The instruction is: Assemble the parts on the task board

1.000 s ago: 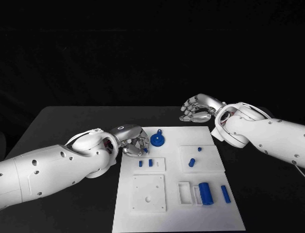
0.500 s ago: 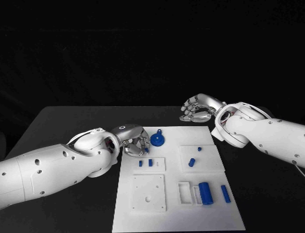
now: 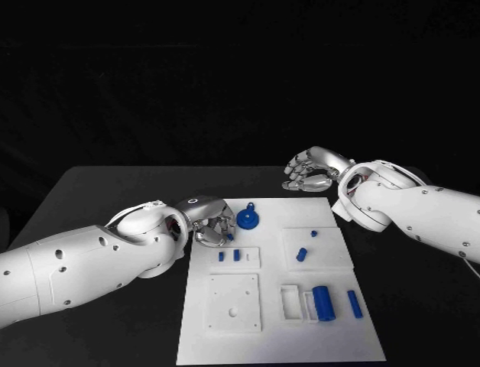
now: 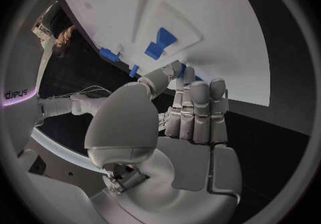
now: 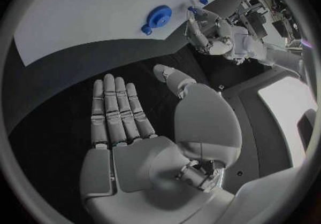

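Observation:
The white task board [image 3: 273, 336] lies in the middle of the black table. My left hand [image 3: 209, 227] hovers at the board's far left edge, beside a round blue part [image 3: 247, 222]. Its thumb and fingers [image 4: 190, 87] are curled together, and a small blue part [image 4: 182, 69] seems pinched at their tips. Two short blue pegs [image 3: 229, 257] stand in a raised plate just near of that hand. My right hand [image 3: 312, 172] hangs over bare table past the board's far right corner, its fingers [image 5: 117, 109] side by side and slightly curled, holding nothing.
On the board's right half are a small blue block [image 3: 302, 255], a blue cylinder [image 3: 324, 303] and a thin blue bar [image 3: 355, 304]. A square white plate with a hole [image 3: 235, 302] sits at the near left. Bare black table surrounds the board.
Both hands keep their places. Only the left forearm has shifted slightly.

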